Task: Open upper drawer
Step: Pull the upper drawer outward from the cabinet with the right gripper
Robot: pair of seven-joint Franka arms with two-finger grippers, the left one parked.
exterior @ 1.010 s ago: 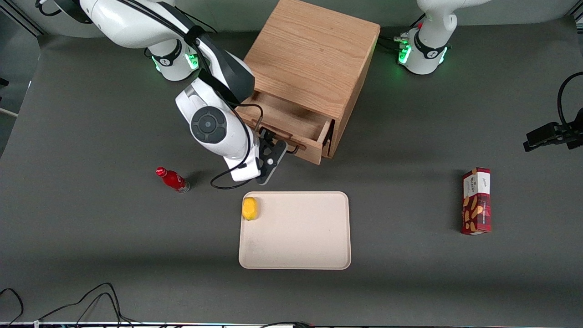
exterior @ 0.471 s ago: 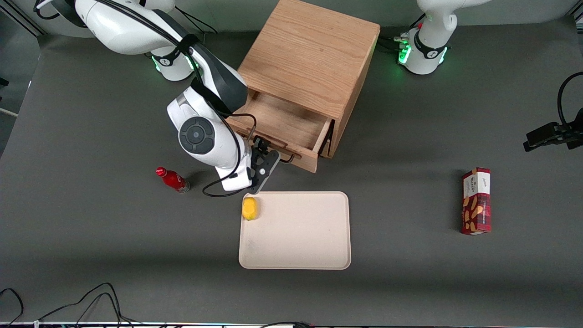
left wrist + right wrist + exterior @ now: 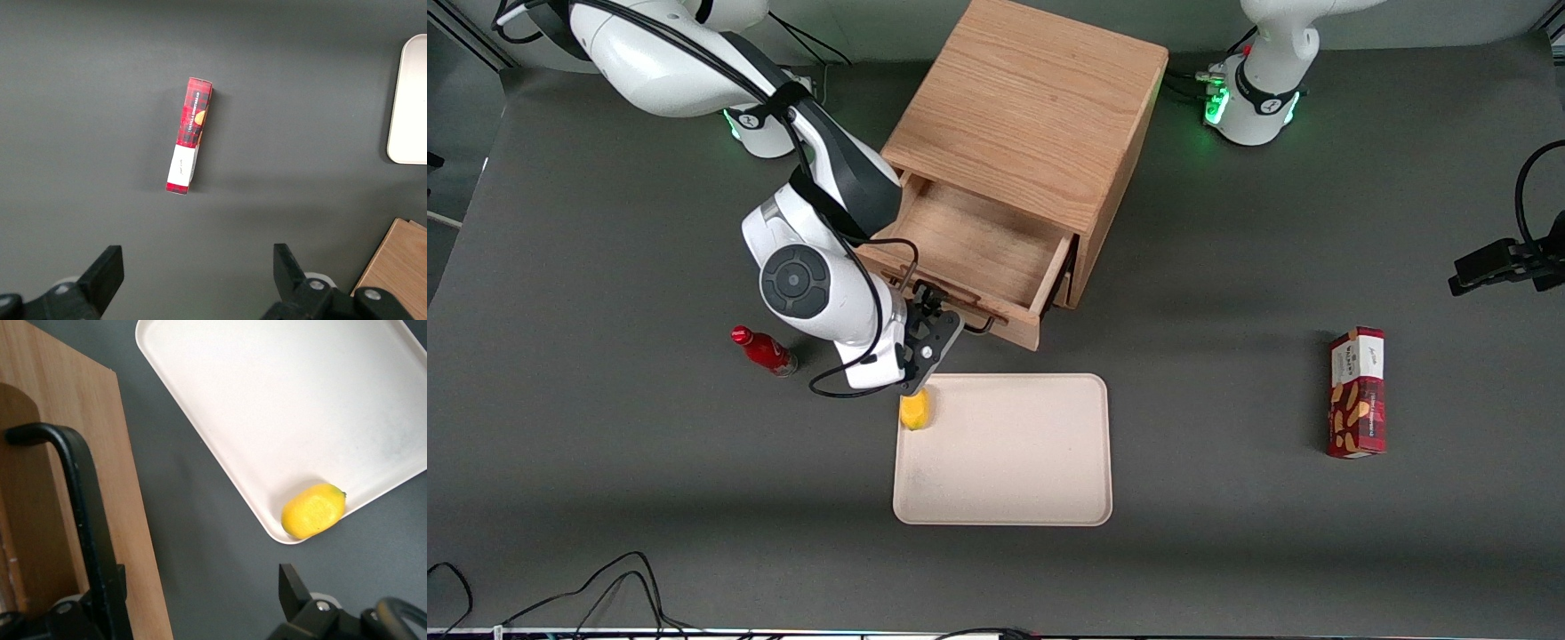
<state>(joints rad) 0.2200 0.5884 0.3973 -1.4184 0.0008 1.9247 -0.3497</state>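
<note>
The upper drawer sticks out of the front of the cabinet, and its wooden inside shows. The tool is at the drawer's black handle, with one finger at the bar and a wide gap between the fingers. Near the drawer's front, a lemon lies in a corner of the tray. A red bottle and a red box are also on the table.
</note>
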